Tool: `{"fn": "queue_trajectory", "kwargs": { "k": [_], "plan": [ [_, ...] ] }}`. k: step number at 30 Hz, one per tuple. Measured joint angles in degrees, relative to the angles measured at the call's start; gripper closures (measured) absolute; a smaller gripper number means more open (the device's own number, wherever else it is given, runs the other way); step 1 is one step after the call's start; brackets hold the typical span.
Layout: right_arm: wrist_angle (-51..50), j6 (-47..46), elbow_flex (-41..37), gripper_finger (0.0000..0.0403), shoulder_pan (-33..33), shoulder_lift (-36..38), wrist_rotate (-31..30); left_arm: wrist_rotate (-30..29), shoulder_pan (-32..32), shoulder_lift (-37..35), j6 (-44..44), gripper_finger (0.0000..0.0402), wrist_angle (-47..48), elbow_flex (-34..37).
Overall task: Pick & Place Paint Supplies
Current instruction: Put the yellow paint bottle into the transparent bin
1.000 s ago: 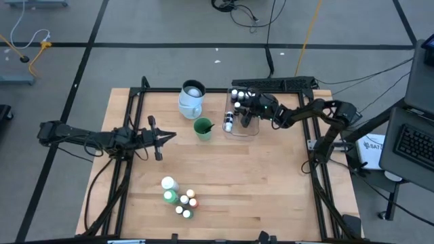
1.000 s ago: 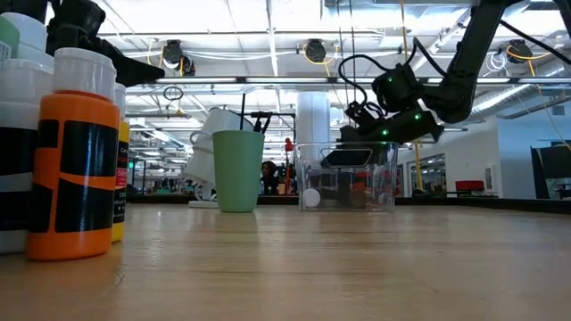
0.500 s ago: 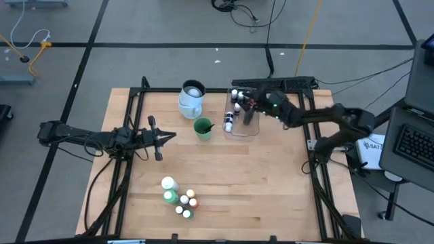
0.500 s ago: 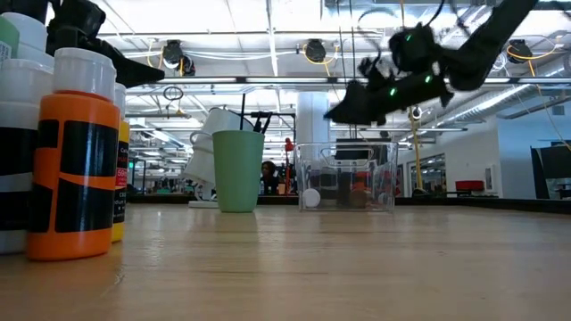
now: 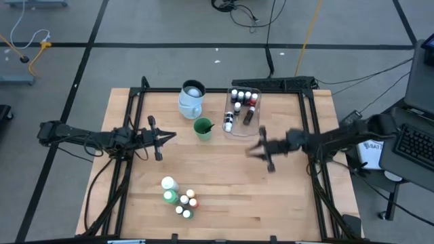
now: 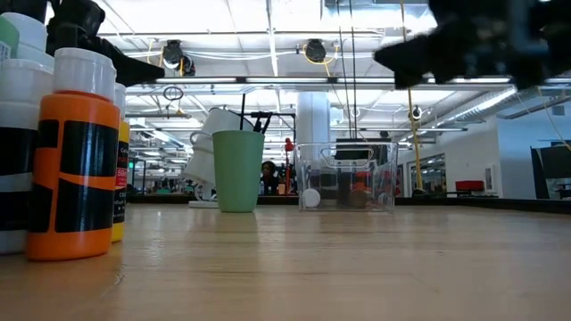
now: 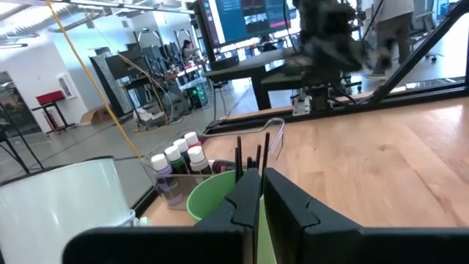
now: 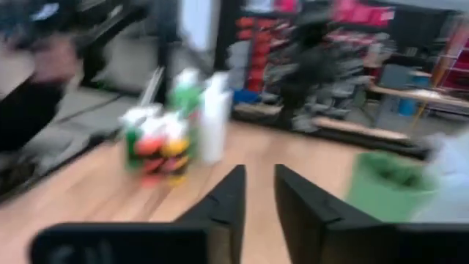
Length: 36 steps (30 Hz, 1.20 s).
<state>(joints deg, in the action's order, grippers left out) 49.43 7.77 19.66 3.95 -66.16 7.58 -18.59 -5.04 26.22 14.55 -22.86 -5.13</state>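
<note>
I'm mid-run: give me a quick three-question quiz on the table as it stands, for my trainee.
1. True or false: the green cup holding the brushes stands inside the clear tub.
2. Where is the right gripper? A: inside the tub. B: above bare table, apart from the tub. C: at the loose bottle cluster.
3. Fill in: the loose bottle cluster stands nearer the ___ gripper.

Key: 1 false, the cup stands beside the tub. 2 B. 3 left gripper.
</note>
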Motion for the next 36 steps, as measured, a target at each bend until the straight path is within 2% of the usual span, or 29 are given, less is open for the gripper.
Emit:
{"fn": "queue_trajectory", "kwargs": {
  "k": [3,5,11,17,24,32,36],
  "plan": [
    [10.5,3.5,-4.0,0.0382,6.8,-5.4,-5.5,0.0,0.0,0.0,0.0,0.0376,-0.6,0.0],
    [16.3,5.3,-4.6,0.0397,9.3,-8.9,-6.8,0.0,0.0,0.0,0.1,0.0376,-1.0,0.0],
    [18.8,5.5,-2.6,0.0387,11.2,-17.3,-7.6,0.0,0.0,0.0,0.2,0.0376,-1.0,0.0],
    [18.6,5.1,3.5,0.0378,11.0,-25.5,-7.6,0.0,0.0,0.0,0.1,0.0376,-1.0,0.0],
    [13.5,0.7,18.8,0.0370,10.8,-34.8,-5.9,-0.2,0.0,0.0,2.3,0.0376,-1.3,0.0],
    [-16.3,2.8,46.7,0.0302,11.3,-44.3,5.7,-1.1,0.0,0.0,2.5,0.0376,-1.3,0.0],
    [-18.6,5.7,54.6,0.0264,12.1,-48.3,6.0,-1.2,0.0,0.0,3.7,0.0376,-1.1,0.0]
  ]
}}
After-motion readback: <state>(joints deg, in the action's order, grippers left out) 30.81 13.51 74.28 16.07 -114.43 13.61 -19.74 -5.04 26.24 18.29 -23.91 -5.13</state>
